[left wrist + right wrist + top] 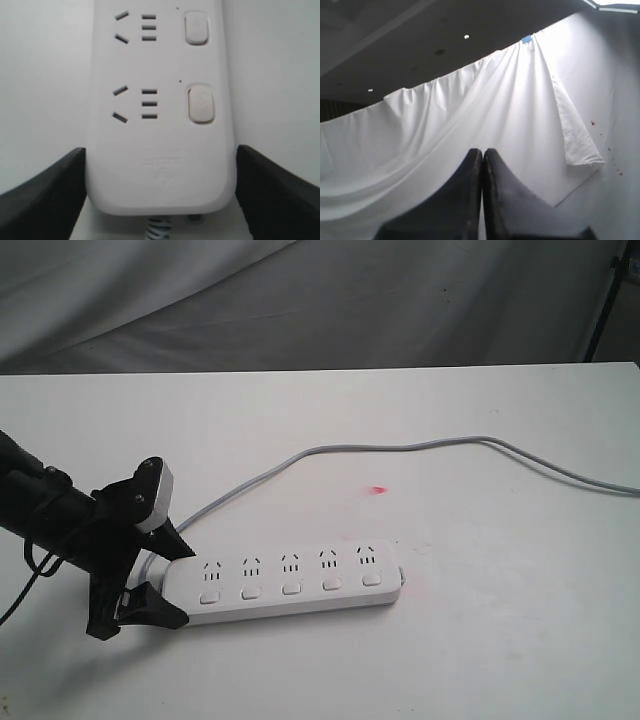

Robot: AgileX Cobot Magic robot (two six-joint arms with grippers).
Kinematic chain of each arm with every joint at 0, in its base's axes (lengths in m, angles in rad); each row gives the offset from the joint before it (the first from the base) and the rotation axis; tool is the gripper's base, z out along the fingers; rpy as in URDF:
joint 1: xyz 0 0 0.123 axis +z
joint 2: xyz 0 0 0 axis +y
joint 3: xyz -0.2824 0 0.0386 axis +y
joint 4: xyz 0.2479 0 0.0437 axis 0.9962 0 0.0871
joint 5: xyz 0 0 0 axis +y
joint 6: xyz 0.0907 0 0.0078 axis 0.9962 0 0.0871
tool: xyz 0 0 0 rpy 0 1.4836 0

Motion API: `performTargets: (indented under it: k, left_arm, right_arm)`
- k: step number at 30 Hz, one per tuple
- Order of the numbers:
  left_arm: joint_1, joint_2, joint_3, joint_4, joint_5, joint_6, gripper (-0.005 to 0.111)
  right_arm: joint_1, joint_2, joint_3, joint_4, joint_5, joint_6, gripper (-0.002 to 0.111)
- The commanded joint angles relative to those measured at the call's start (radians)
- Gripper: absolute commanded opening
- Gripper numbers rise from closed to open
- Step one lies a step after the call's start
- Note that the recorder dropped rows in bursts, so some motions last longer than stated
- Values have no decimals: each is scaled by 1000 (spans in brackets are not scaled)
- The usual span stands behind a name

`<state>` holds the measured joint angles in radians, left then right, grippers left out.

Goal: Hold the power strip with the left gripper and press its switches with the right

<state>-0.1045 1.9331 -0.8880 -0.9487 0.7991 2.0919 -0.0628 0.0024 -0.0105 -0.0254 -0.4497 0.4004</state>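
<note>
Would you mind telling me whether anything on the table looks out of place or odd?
A small red spot marks the white table between the grey cord and the power strip; it looks like a stain or a light. Nothing else seems askew.

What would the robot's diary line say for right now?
left gripper: clamped on the power strip at its cord end | right gripper: shut, pointing at the white curtain | switches: none being pressed
</note>
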Motion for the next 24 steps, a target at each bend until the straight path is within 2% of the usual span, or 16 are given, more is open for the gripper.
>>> performTargets:
  k: [1, 10, 17, 20, 24]
  left_arm:
    - [-1, 0, -2, -1, -42, 3, 0]
    - [-1, 0, -2, -1, -42, 3, 0]
    - [-1, 0, -2, -1, -42, 3, 0]
    - [-1, 0, -2, -1, -42, 3, 0]
    - [-1, 0, -2, -1, -42, 3, 0]
  right_arm:
    - [-6, 58, -88, -35, 121, 21, 0]
    - [-6, 450, -370, -101, 202, 23, 0]
    - [-4, 771, -664, -188, 461, 26, 0]
    - [24, 896, -769, -195, 562, -27, 0]
    - [118, 1063, -894, -195, 667, -126, 0]
